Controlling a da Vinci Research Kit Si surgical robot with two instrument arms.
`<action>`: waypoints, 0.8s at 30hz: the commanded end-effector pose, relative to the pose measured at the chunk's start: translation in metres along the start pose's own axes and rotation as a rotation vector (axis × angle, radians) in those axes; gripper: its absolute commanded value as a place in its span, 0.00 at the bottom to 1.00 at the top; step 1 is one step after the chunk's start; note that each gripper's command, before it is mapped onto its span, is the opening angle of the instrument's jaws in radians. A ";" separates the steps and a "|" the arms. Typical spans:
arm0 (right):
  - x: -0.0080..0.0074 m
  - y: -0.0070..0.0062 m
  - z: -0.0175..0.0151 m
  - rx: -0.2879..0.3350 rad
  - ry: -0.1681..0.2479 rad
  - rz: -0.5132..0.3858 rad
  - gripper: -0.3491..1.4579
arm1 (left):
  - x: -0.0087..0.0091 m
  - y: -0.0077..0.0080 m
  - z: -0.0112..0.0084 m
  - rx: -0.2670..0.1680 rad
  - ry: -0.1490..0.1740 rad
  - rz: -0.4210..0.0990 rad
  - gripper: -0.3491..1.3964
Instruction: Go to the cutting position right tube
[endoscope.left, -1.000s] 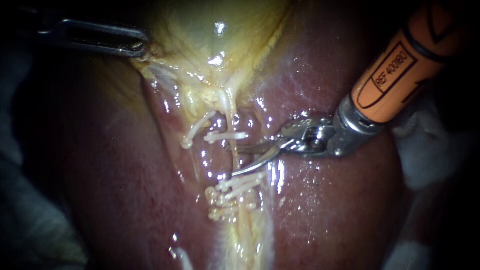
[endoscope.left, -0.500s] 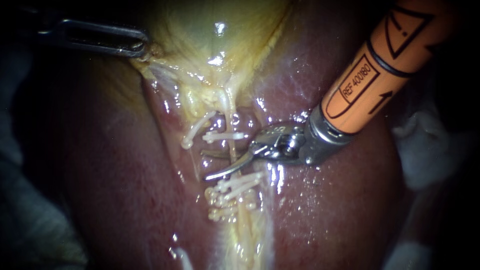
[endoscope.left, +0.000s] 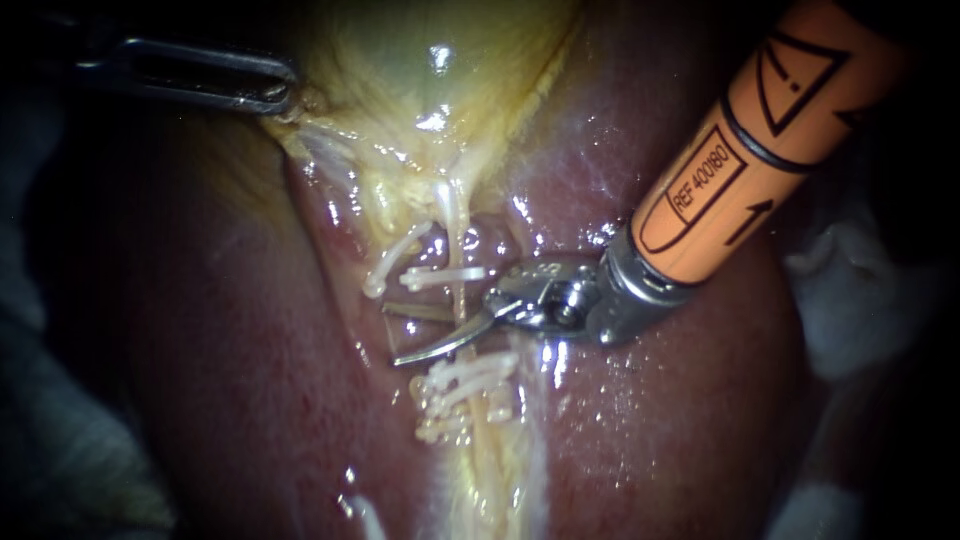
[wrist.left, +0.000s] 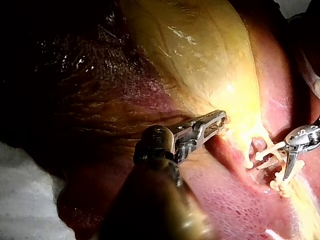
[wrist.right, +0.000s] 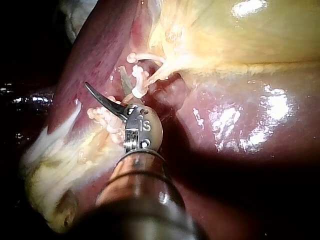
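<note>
- Left instrument (endoscope.left: 272, 93): jaws clamped on the gallbladder (endoscope.left: 420, 60) edge, plainer in the left wrist view.
- Right tube (endoscope.left: 452, 215): centre, crossed by clips (endoscope.left: 445, 273).
- Right instrument (endoscope.left: 392, 334): jaws apart astride it, now farther left than before.

The liver (endoscope.left: 650, 420) is dark red-brown, with small white glints on its wet surface. In the left wrist view it shows a fine pale net on pink-red. The gallbladder (endoscope.left: 420, 70) is pale yellow, a little greenish in the middle. The tube (endoscope.left: 450, 215) is cream-white, and the clips (endoscope.left: 445, 273) on it are plain white. Under the lower clips runs a yellow band of tissue (endoscope.left: 490, 470). The right instrument (endoscope.left: 392, 335) has a bright orange shaft with black lines and outlines, and its jaws are shiny silver. The left instrument (endoscope.left: 275, 92) is dark grey steel. The cloth (endoscope.left: 860, 290) is white.
</note>
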 end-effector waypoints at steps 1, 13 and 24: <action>0.0003 -0.0004 -0.0001 0.006 0.008 0.004 0.97 | 0.0000 0.0000 0.0000 0.000 0.000 0.000 0.00; 0.0025 -0.0030 -0.0003 0.058 0.035 -0.002 0.92 | 0.0000 -0.0001 0.0000 0.000 0.000 0.000 0.00; 0.0025 -0.0032 -0.0002 0.062 0.036 -0.002 0.91 | 0.0000 -0.0001 0.0000 0.000 0.000 0.000 0.00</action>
